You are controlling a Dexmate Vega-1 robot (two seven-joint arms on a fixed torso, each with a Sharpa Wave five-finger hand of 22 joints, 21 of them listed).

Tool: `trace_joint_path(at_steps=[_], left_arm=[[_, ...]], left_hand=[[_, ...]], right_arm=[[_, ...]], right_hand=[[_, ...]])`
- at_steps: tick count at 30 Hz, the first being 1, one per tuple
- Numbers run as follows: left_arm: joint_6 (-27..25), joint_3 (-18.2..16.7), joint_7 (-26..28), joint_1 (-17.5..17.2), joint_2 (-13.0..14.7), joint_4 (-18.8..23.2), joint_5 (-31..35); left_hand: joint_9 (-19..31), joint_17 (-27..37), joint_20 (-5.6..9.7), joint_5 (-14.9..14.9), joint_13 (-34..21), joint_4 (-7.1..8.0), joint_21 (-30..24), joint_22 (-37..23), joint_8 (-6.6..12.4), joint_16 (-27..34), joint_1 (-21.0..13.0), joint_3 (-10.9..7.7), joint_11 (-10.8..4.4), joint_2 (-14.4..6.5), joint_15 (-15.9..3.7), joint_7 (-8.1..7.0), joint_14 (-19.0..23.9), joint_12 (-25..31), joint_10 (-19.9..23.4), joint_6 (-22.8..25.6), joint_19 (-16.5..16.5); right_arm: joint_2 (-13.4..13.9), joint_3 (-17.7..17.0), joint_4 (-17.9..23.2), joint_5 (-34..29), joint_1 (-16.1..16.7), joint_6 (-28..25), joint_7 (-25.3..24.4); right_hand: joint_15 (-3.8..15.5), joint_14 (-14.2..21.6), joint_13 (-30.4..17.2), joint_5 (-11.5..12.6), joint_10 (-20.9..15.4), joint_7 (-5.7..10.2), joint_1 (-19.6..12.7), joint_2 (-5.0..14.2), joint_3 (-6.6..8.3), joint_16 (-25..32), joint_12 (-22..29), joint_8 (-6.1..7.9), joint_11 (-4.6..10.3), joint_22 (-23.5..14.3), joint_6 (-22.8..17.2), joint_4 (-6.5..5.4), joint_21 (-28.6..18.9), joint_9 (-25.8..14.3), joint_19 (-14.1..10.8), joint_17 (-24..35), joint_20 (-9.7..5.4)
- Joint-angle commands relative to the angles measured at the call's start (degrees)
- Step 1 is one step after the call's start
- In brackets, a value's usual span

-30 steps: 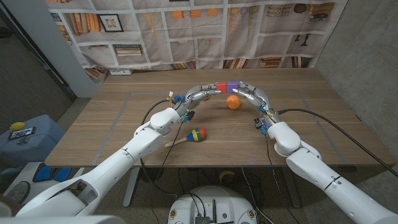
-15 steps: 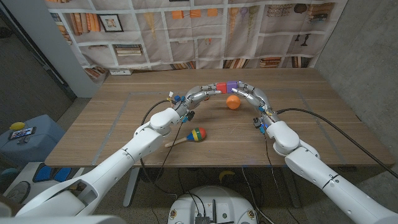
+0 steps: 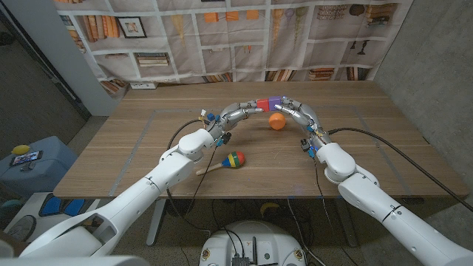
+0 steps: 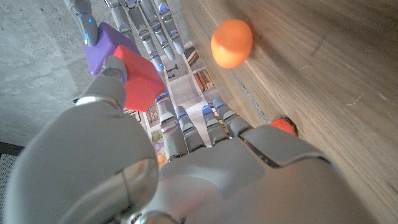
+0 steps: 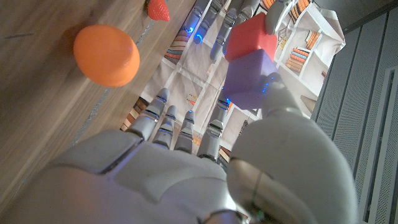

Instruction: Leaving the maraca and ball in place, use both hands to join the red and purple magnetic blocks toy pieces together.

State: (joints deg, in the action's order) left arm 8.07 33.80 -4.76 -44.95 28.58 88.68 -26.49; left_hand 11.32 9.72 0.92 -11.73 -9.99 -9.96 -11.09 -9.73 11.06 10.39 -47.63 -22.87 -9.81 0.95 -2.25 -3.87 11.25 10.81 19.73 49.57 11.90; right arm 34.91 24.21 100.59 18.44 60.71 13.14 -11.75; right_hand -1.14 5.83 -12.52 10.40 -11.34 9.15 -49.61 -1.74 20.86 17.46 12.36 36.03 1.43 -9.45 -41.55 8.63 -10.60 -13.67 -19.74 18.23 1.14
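Note:
Above the far middle of the table, the red block [image 3: 262, 103] and the purple block [image 3: 276, 102] sit side by side, faces touching. My left hand [image 3: 238, 112] grips the red block [image 4: 140, 78] between thumb and fingers. From the other side, my right hand [image 3: 299, 112] holds the purple block [image 5: 249, 78]. The purple block [image 4: 102, 50] also shows beyond the red one in the left wrist view, and the red block [image 5: 249, 36] beyond the purple one in the right wrist view. The orange ball [image 3: 277, 122] lies on the table just under the blocks. The maraca [image 3: 230, 160] lies nearer the front.
The wooden table [image 3: 384, 140] has bare room on both sides of the arms. A small red thing [image 5: 158, 9] lies on the wood left of the ball [image 5: 107, 55]. A bookshelf-print backdrop [image 3: 244, 37] hangs behind the far edge.

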Motion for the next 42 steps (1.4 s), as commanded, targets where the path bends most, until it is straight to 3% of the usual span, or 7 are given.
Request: trace_joint_path(at_steps=[1, 22, 32, 42], left_arm=[[0.46, 0.1, 0.06, 0.17, -0.33, -0.47, 0.03], [0.39, 0.16, 0.12, 0.09, -0.36, -0.46, 0.05], [0.52, 0.14, -0.77, 0.29, -0.12, -0.49, -0.28], [0.76, 0.29, -2.65, 0.73, 0.26, -0.75, -0.83]], left_hand=[[0.21, 0.09, 0.02, -0.33, -0.23, 0.4, -0.03, -0.34, 0.47, -0.05, -1.98, -0.03, -0.08, -2.59, -1.86, -1.24, -0.04, 0.07, -0.31, 6.76, -0.08], [0.2, 0.09, 0.04, -0.36, -0.23, 0.33, -0.06, -0.34, 0.36, -0.05, -2.06, 0.07, -0.09, -2.7, -1.87, -1.1, -0.11, 0.06, -0.5, 6.48, -0.08], [0.16, 0.11, 0.07, -0.35, -0.25, 0.37, 0.02, -0.34, -0.61, -0.26, -1.78, 0.5, 0.0, -2.4, -1.69, -1.25, -1.05, -0.24, -1.93, 3.19, -0.42], [0.04, 0.15, -0.32, -0.26, -0.31, 0.63, 0.18, -0.35, -1.16, -0.41, -0.66, 1.42, 1.33, -1.85, -0.8, -0.9, -3.02, -0.41, -4.62, -2.3, -1.47]], right_arm=[[-0.26, 0.33, -0.95, 0.83, -0.71, -0.26, 0.58], [-0.06, 0.51, -1.25, 1.89, -1.02, 0.02, 1.49], [-0.06, 0.35, -1.1, 2.23, -0.66, 0.6, 1.56], [-0.09, 0.19, -1.06, 2.59, -0.26, 0.81, 1.49]], right_hand=[[-0.08, 0.11, -0.17, 0.21, -0.17, 0.5, -1.3, 1.89, -0.14, -0.04, -0.21, 0.38, -0.16, -0.29, -1.01, -0.06, -0.37, -0.06, -0.16, 0.16, 0.12], [-0.28, -0.15, -0.17, 0.29, 0.22, 0.48, -0.66, 2.01, -0.53, -0.15, -0.34, 0.12, -0.55, -0.3, -0.59, -0.17, -0.31, 0.28, 0.1, 0.34, 0.6], [-0.26, -0.17, -0.17, 0.35, 0.14, 0.36, -0.55, 2.08, -0.64, -0.19, -0.28, 0.41, -0.36, -0.3, -1.43, -0.1, -0.36, 0.44, 0.02, 0.39, 0.62], [0.0, -0.06, -0.16, 0.44, -0.11, 0.37, -0.72, 2.36, -0.58, -0.14, -0.17, 0.68, -0.06, -0.3, -2.23, 0.03, -0.44, 0.58, -0.19, 0.46, 0.43]])
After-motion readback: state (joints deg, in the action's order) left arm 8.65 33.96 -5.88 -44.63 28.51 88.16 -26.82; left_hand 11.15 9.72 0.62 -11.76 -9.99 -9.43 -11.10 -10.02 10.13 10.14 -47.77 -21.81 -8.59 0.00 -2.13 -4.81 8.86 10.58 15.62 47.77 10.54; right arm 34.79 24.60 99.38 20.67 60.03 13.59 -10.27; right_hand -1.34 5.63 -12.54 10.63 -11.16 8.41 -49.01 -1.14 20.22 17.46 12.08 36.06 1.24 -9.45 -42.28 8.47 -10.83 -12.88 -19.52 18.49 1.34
